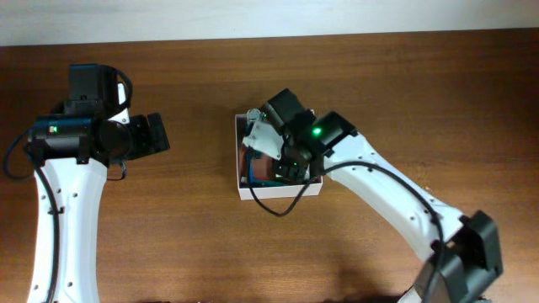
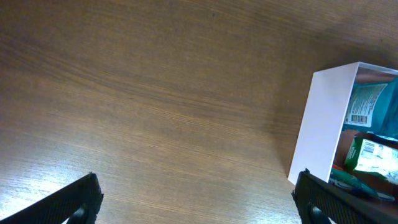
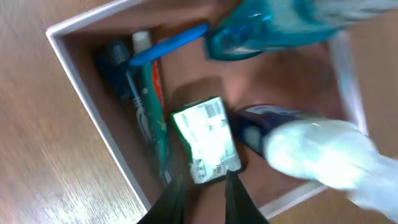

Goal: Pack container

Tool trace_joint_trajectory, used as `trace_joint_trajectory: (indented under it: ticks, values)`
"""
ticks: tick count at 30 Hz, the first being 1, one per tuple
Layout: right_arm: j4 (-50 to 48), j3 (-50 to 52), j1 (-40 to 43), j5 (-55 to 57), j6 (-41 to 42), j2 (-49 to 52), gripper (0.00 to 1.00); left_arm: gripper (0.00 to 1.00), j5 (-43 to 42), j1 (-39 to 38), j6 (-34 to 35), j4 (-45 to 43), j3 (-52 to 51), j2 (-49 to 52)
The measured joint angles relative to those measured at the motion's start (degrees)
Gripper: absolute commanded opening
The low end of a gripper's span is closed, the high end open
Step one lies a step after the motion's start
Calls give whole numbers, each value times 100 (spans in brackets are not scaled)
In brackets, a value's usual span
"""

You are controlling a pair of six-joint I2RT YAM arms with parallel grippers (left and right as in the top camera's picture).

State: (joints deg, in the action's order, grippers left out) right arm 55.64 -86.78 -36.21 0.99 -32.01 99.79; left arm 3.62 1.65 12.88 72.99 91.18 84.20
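The container [image 1: 238, 160] is a square white-walled box with a reddish-brown inside at the table's middle. My right gripper [image 1: 282, 166] hangs above it. In the right wrist view the fingers [image 3: 202, 199] stand a little apart with nothing between them, just below a green-and-white packet [image 3: 205, 140]. The container [image 3: 87, 99] also holds a blue toothbrush [image 3: 168, 43], a toothpaste tube [image 3: 152, 106], a teal bottle [image 3: 267, 28] and a white tube with a blue cap [image 3: 311, 146]. My left gripper [image 1: 160, 135] is wide open and empty [image 2: 205, 208], left of the container [image 2: 323, 124].
The brown wooden table [image 1: 396, 93] surrounds the container. The right arm's white link [image 1: 396, 189] and a black cable [image 1: 282, 206] cross the container's near right corner. A pale wall strip [image 1: 253, 17] runs along the far table edge.
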Motion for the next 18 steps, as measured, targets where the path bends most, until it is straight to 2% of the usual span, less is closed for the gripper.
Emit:
trace_joint_trajectory:
  ticks: [3,6,9,10,11,12,13,18]
  values:
    - [-302,-2,186,262,619,-437,22,100,0,0,-2,-2,0,0]
    - [-402,-37,678,426,1237,-960,43,100,2,-33,-7,-76,0,0]
    - [-404,-122,1482,450,1971,-1329,56,100,2,-173,-28,-297,0,0]
    - [-387,-136,1696,411,2087,-1370,64,100,4,-251,-55,-382,0,0]
    - [-337,-151,2017,332,2262,-1392,78,100,2,-328,-96,-463,0,0]
    - [-278,-151,2306,199,2400,-1386,96,100,2,-446,-155,-577,0,0]
    - [-243,-151,2472,127,2420,-1364,99,100,2,-514,-192,-651,0,0]
    - [-208,-151,3206,-417,2669,-1185,98,100,-2,-859,-422,-940,0,96]
